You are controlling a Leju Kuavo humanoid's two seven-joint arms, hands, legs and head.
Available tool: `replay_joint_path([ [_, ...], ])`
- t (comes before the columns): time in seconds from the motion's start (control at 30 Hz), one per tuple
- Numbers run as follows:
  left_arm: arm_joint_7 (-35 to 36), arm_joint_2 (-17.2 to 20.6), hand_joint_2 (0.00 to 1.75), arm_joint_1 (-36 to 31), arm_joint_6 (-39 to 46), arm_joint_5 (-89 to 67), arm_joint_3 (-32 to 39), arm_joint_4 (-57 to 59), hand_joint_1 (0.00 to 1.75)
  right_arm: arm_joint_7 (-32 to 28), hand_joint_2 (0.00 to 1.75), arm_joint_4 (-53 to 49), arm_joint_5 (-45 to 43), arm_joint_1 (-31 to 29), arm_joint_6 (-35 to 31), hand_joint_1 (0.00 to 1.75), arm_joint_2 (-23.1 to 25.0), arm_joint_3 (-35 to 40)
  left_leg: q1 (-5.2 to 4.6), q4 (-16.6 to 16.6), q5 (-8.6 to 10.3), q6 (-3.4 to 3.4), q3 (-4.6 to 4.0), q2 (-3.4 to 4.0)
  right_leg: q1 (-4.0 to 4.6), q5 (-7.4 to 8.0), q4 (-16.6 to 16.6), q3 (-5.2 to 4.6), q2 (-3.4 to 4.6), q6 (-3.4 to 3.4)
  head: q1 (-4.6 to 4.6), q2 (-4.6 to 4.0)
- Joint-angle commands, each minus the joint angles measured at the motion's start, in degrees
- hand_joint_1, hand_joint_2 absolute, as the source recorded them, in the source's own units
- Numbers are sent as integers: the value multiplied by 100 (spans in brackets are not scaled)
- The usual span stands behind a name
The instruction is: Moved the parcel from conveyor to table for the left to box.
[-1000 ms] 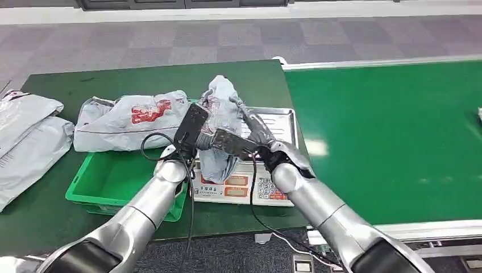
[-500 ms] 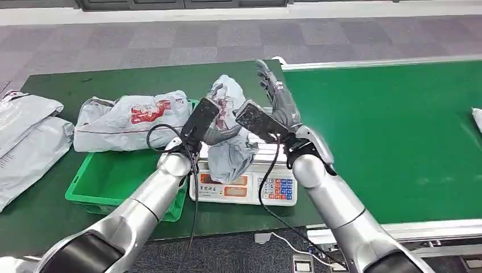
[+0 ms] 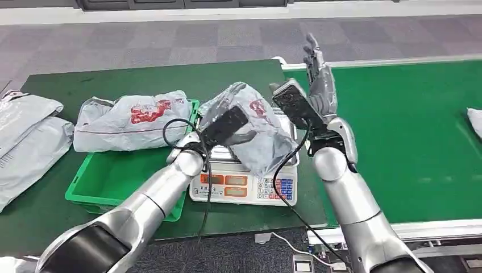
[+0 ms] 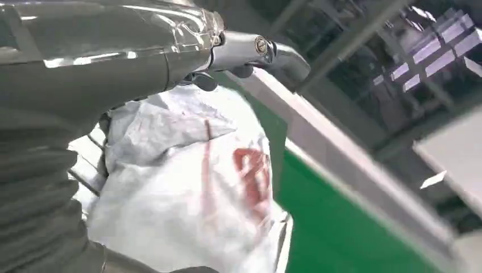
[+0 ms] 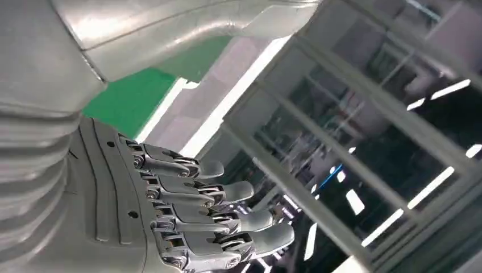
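A crumpled grey parcel (image 3: 258, 122) with red print hangs just above the scale's steel tray (image 3: 287, 120). My left hand (image 3: 230, 129) grips it from the left side. The left wrist view shows the same parcel (image 4: 193, 187) close up, pale with a red mark, under the thumb (image 4: 258, 50) of my left hand (image 4: 85, 68). My right hand (image 3: 319, 79) is raised upright at the conveyor's far left corner, fingers spread, holding nothing and apart from the parcel. In the right wrist view that right hand (image 5: 187, 222) has its fingers extended against a background of windows.
A weighing scale (image 3: 244, 185) with red displays sits at the table's front edge. A green bin (image 3: 108, 182) to its left has another grey parcel (image 3: 133, 119) across its far rim. More grey parcels (image 3: 28, 136) lie far left. The green conveyor (image 3: 409, 142) carries a parcel (image 3: 475, 119) at the right edge.
My right hand has let go of the parcel and risen up and to the right, fingers spread. The left hand alone now holds the parcel, which has swung right over the scale.
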Motion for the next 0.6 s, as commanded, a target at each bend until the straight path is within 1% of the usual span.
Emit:
replay_joint_path([
  [0.03, 480, -347, 175, -401, -901, -1652, -2820, 1061, 0, -271, 175, 170, -162, 16, 95, 0, -149, -1156, 0, -5, 2, 4, 8, -37, 1, -8, -12, 24, -37, 3, 0, 0],
  [0.07, 675, -484, 175, -434, -1438, -1882, -3109, 1256, 0, -367, 175, 152, -209, 75, 135, 0, -186, -1247, 0, -10, 1, 5, 14, -30, 1, -6, -17, 29, -32, 2, -2, 0],
  [0.1, 810, -549, 175, -491, -1799, -2083, -3346, 1347, 0, -465, 175, 105, -266, 101, 189, 0, -185, -1266, -1, -3, 0, 4, 7, -23, -1, -6, -10, 18, -24, 2, -2, 0],
  [0.13, 839, -549, 175, -484, -1826, -2086, -3358, 1302, 0, -466, 175, 72, -265, 119, 189, 0, -179, -1276, 1, -5, 0, 5, 9, -38, 1, -8, -17, 27, -39, 3, 0, 0],
  [0.17, 903, -549, 175, -513, -1980, -2113, -3417, 1297, 0, -474, 175, -7, -251, 151, 223, 0, -159, -1268, 0, 1, -2, 3, 2, -19, -1, -5, -9, 11, -20, 2, -2, 0],
  [0.2, 901, -549, 175, -540, -2028, -2131, -3448, 1308, 0, -472, 175, -34, -237, 157, 245, 0, -150, -1254, 0, -5, -2, 5, 9, -23, 0, -6, -17, 21, -24, 2, 0, 0],
  [0.23, 993, -549, 175, -579, -2180, -2155, -3484, 1353, 0, -479, 175, -74, -229, 171, 274, 0, -149, -1224, -3, 1, -5, 4, 2, -11, -3, -5, -7, 10, -12, 1, 0, 0],
  [0.33, 1130, -520, 175, -656, -2312, -2187, -3457, 1501, 0, -492, 175, -102, -269, 160, 388, 0, -165, -1105, -1, 1, -7, 3, 2, 1, -1, -3, -5, 4, -4, -1, 0, 0],
  [0.6, 1112, -500, 175, -662, -2302, -2196, -3450, 1512, 0, -497, 175, -68, -290, 147, 396, 0, -173, -1092, -2, -5, -2, 2, 8, 5, 2, 0, -5, 8, 1, 1, 0, 0],
])
